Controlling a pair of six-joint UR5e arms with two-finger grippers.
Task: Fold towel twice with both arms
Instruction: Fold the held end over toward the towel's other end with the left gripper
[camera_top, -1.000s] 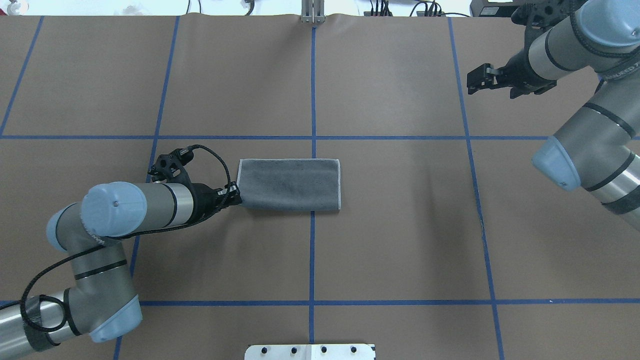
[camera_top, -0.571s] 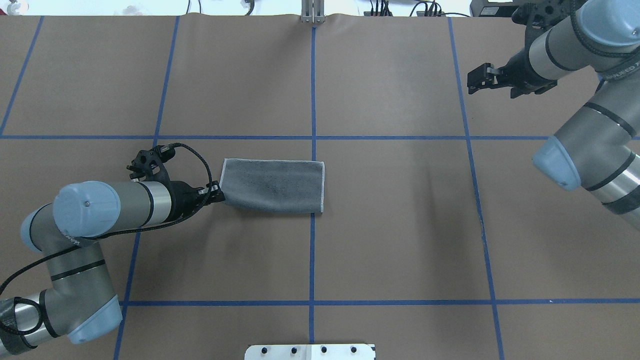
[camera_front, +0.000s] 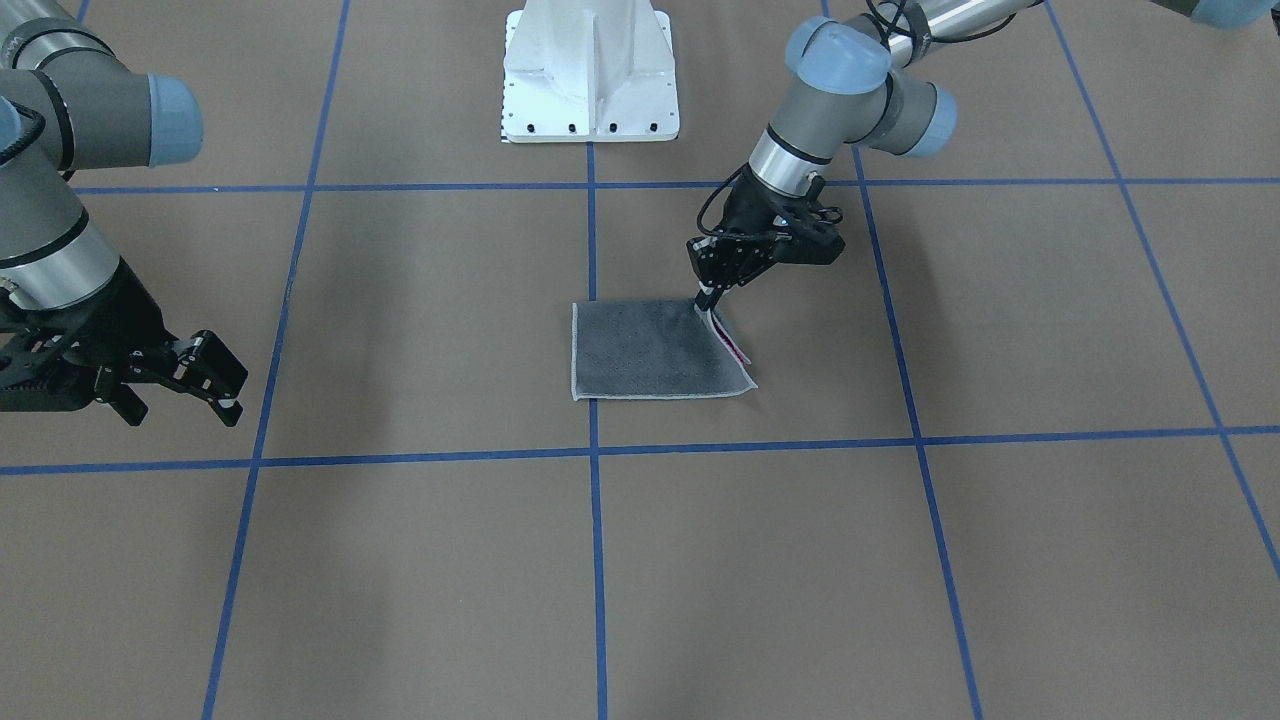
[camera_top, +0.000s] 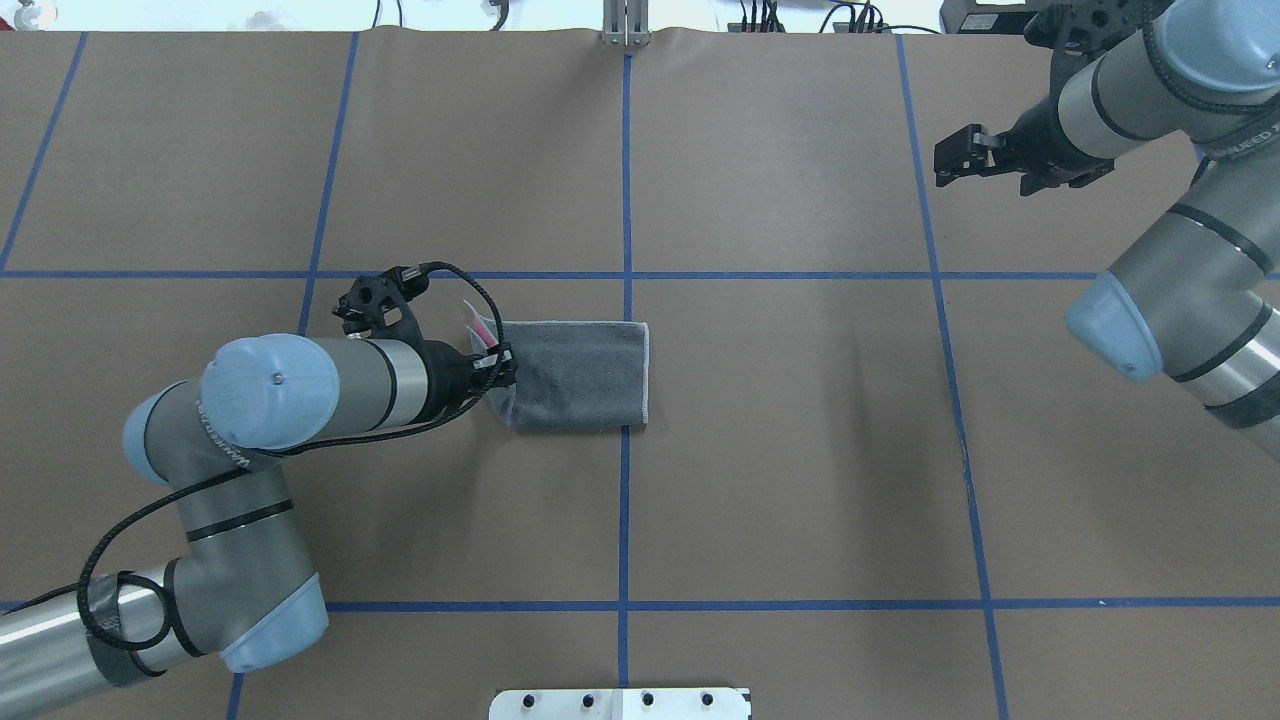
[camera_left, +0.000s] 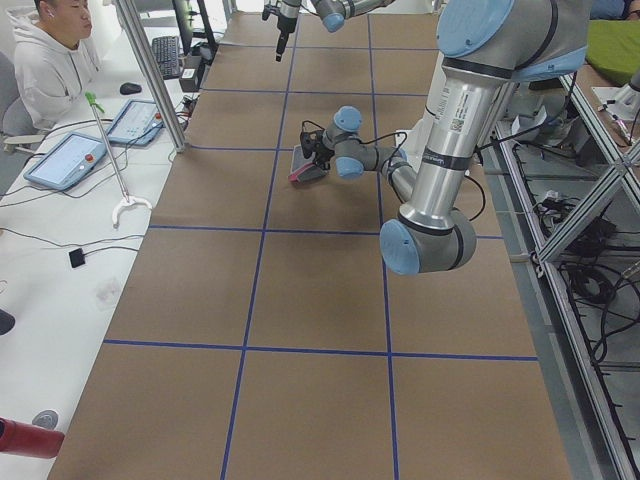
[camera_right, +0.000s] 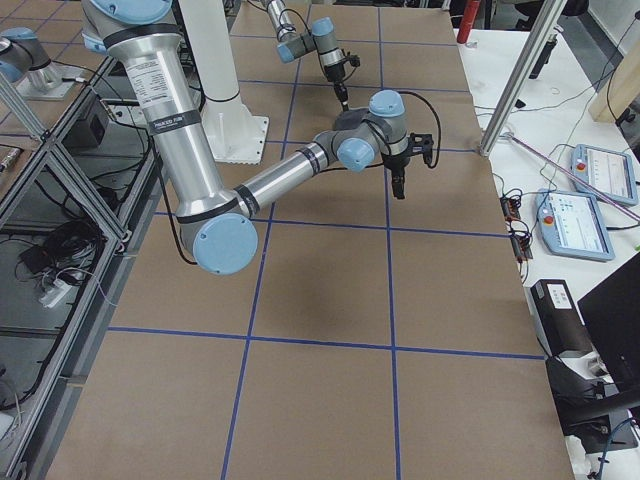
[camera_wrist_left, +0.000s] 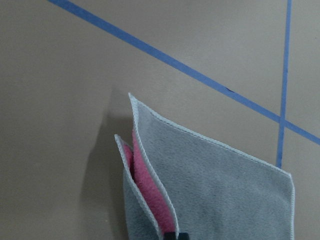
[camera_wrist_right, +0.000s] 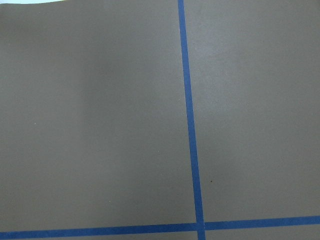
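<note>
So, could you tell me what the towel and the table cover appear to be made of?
The towel looks like soft napped cloth, perhaps fleece or microfibre: fuzzy matte grey face, pink inside, pale stitched edging, lying mostly flat with one edge raised by the left gripper. The table cover seems matte brown paper, lying flat, marked with blue tape lines.

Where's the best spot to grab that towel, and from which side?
Pinch the towel at its short edge on the robot's left, coming from that side, as the left pincer does: that edge is raised off the table with pink showing, while the rest lies flat.
</note>
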